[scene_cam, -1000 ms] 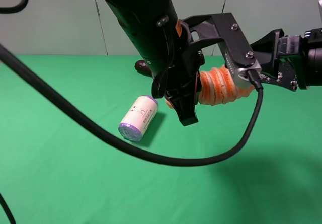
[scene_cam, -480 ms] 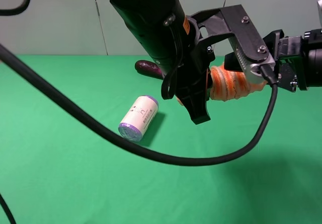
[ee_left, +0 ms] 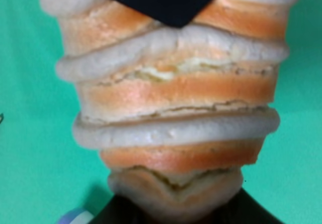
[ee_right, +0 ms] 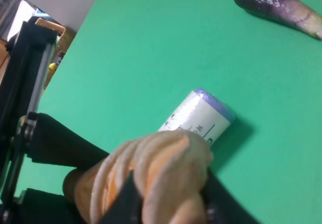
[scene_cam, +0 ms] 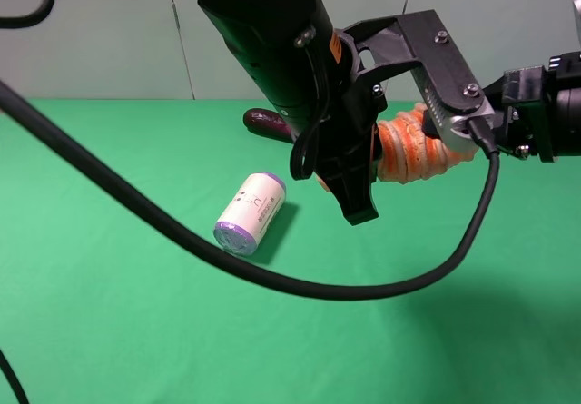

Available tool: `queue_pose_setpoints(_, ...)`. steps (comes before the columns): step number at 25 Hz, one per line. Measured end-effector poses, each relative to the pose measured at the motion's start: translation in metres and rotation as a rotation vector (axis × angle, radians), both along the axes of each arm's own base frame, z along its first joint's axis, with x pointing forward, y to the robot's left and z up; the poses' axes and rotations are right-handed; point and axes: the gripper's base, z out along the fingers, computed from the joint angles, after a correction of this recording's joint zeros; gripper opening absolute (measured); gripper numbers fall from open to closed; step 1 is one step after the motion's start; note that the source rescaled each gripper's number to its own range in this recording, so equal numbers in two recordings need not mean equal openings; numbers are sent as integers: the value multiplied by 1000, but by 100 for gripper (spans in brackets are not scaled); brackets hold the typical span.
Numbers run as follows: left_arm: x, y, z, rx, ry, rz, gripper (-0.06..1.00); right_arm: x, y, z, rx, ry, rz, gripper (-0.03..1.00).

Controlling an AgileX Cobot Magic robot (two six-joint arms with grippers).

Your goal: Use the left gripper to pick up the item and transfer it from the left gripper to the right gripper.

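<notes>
— Holding what, was that dark grey-fingered left gripper [scene_cam: 388, 154]?
— It was clamped on the oblong orange roll with cream spiral ribs [scene_cam: 413, 150], aloft over the green cloth [scene_cam: 109, 313].
— Its long axis?
— Left to right. The right end lay between the fingers of the blocky black right gripper [ee_right: 171, 201]. I couldn't tell whether those gripped.

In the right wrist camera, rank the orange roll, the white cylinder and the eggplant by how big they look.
Largest: orange roll, though it is nearest the camera.
Then: white cylinder and eggplant look alike; the eggplant runs off frame, so no ranking.
</notes>
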Motion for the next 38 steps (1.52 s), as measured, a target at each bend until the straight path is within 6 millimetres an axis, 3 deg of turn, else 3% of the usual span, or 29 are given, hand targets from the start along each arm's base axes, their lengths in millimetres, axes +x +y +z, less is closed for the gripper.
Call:
queue_pose_setpoints(9,0,0,0,0,0,0,1,0,0,0,-2,-2,1,3)
queue_pose_setpoints(10,0,0,0,0,0,0,7,0,0,0,-2,-2,1,3)
queue_pose_setpoints(11,0,0,0,-2,3,6,20,0,0,0,-2,-3,1,3)
queue_pose_setpoints(13,0,0,0,-17,19,42,60,0,0,0,-4,-3,0,3)
queue_pose_setpoints(15,0,0,0,-29,43,86,85,0,0,0,-4,-3,0,3)
queue_pose_setpoints(17,0,1,-1,-10,47,97,93,0,0,0,-4,-3,1,3)
queue_pose_setpoints(26,-5,10,-2,73,93,107,100,0,0,0,-4,-3,-1,3)
queue_pose_setpoints(38,-13,55,42,145,31,326,99,1,-1,-1,-20,-9,-14,0)
